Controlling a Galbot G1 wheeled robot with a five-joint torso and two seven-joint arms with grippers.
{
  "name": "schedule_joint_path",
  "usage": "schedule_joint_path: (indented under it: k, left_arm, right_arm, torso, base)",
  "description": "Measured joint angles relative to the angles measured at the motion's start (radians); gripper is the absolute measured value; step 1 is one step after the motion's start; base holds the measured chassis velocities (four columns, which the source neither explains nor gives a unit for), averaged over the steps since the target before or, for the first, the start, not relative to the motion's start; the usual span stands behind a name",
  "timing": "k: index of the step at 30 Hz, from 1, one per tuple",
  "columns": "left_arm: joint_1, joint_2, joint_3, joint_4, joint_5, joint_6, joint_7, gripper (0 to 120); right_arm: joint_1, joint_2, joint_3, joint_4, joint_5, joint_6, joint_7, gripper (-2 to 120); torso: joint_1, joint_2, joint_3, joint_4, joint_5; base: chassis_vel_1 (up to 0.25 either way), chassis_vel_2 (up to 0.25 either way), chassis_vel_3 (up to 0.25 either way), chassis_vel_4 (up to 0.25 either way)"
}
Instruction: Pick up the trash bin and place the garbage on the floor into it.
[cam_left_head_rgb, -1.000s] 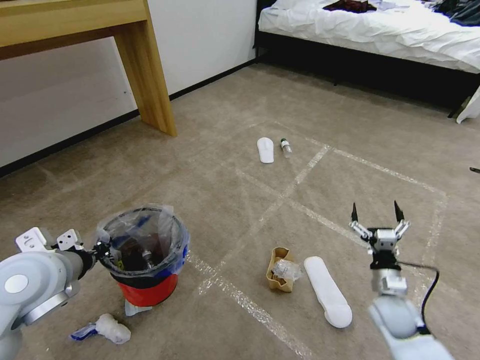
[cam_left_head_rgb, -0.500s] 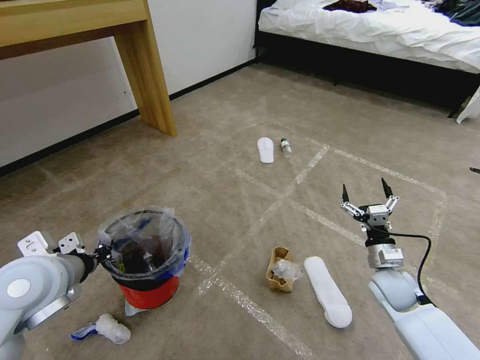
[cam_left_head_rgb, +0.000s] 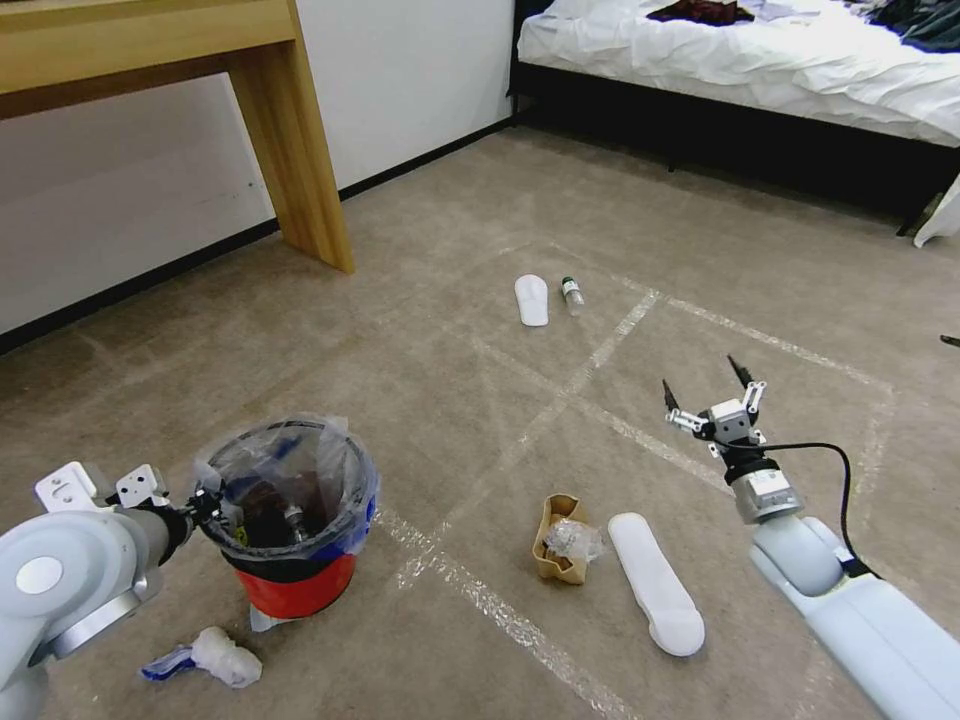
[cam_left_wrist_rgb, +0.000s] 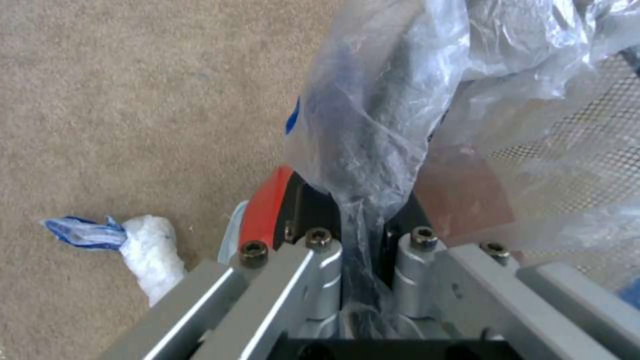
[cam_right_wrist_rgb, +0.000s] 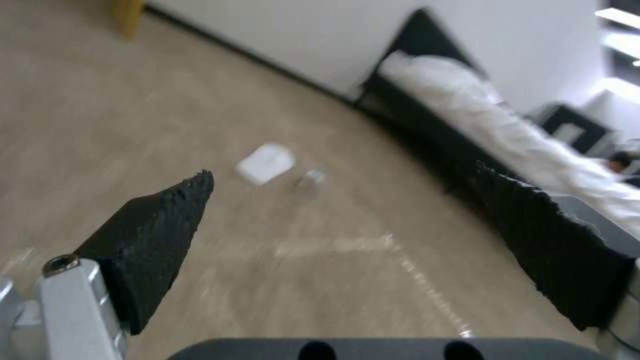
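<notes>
The trash bin is a red bucket lined with a clear bag, at the lower left of the floor. My left gripper is shut on its rim and bag, seen close in the left wrist view beside the red wall. Garbage lies around. It includes a brown paper bag, a white slipper, a far slipper with a bottle, and crumpled white paper. My right gripper hangs open in the air beyond the near slipper, holding nothing.
A wooden desk leg stands at the back left by the white wall. A bed fills the back right. Pale tape lines cross the carpet. In the right wrist view the open gripper faces the far slipper and bottle.
My right arm has stretched forward, carrying the open gripper away from me and slightly left. The left gripper and the bin have stayed put.
</notes>
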Motion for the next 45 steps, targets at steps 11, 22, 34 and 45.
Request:
schedule_joint_path:
  k: [11,22,34,45]
  left_arm:
    - [-0.025,0.015,0.021,0.022,0.000,0.004,0.012,4]
    - [-0.047,0.042,0.032,0.048,-0.010,0.011,0.029,4]
    - [-0.037,0.038,0.040,0.034,-0.003,0.003,0.024,4]
    - [-0.022,0.022,0.043,0.026,0.014,0.002,0.022,4]
  right_arm:
    - [0.186,-0.007,-0.200,-0.327,0.009,0.177,-0.365,100]
    - [0.325,0.058,-0.300,-0.585,-0.014,0.340,-0.775,100]
    - [0.335,0.105,-0.354,-0.593,-0.022,0.359,-0.810,100]
    - [0.315,0.134,-0.356,-0.581,-0.006,0.356,-0.787,100]
  torso:
    - [0.000,0.000,0.000,0.0006,0.0006]
    - [0.000,0.000,0.000,0.0000,0.0001]
    - [0.000,0.000,0.000,0.0001,0.0002]
    - [0.000,0.000,0.000,0.0002,0.0001]
  base:
    - [0.000,0.000,0.000,0.000]
    - [0.000,0.000,0.000,0.000]
    - [0.000,0.000,0.000,0.000]
    - [0.000,0.000,0.000,0.000]
